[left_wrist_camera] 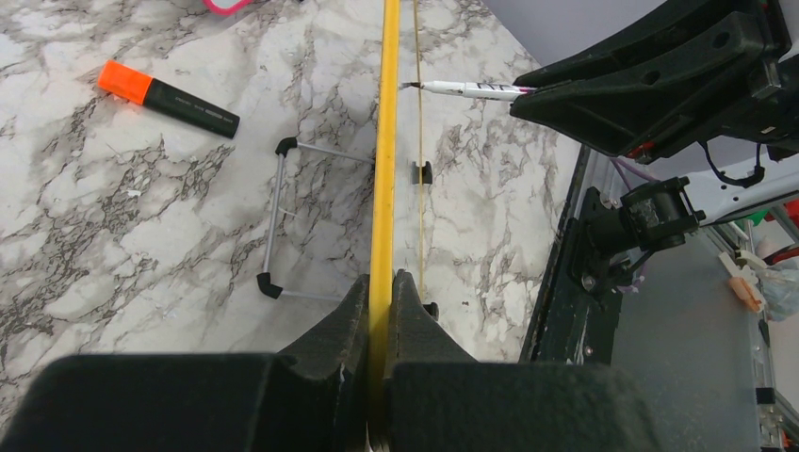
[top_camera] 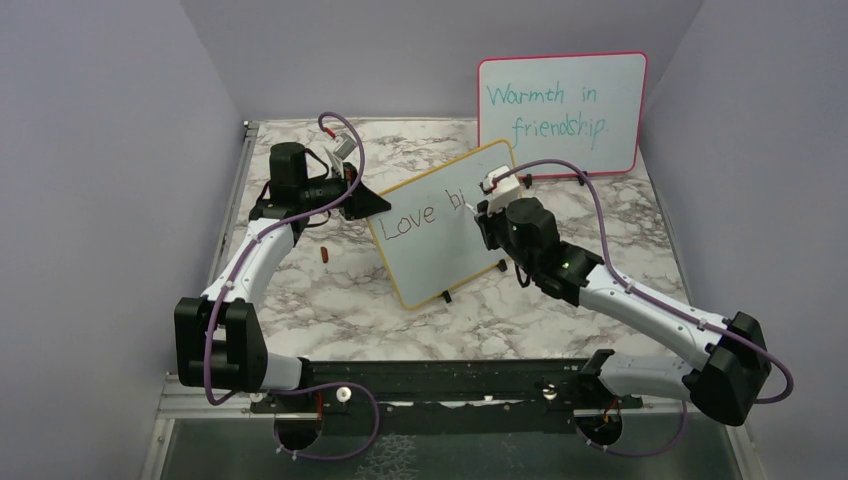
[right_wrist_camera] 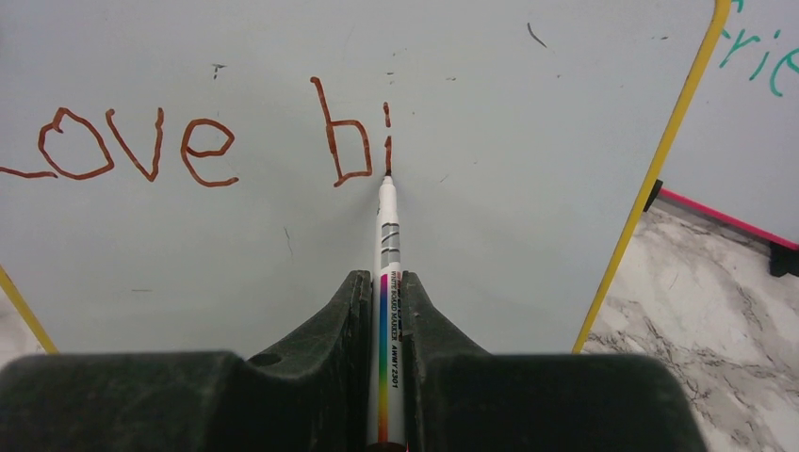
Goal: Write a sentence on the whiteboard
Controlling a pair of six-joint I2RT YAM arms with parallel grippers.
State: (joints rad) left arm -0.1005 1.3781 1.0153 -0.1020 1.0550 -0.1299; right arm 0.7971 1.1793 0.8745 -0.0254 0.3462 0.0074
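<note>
1. At the right wrist, the right gripper [right_wrist_camera: 388, 287] has its two fingers closed snugly on a white marker [right_wrist_camera: 388, 226] with a rainbow stripe down its barrel. The marker's tip touches the whiteboard [right_wrist_camera: 528, 141] at the foot of the letter "i".
2. Across from it, the left gripper [left_wrist_camera: 382, 292] has its fingers pressed together on the board's yellow frame, gripping it edge-on.
3. So far the sentence [right_wrist_camera: 203, 146] reads only "Love bi", in reddish-brown strokes along one line.
4. The whiteboard stands on its lower edge mid-way across the marble table [top_camera: 330, 290], between the two arms, with a small black clip foot showing under the frame.
5. An orange-capped black pen [left_wrist_camera: 168, 98] lies on the marble behind the board, apart from it.
6. A pink-framed board [top_camera: 560, 105] with teal writing stands against the back wall.
</note>
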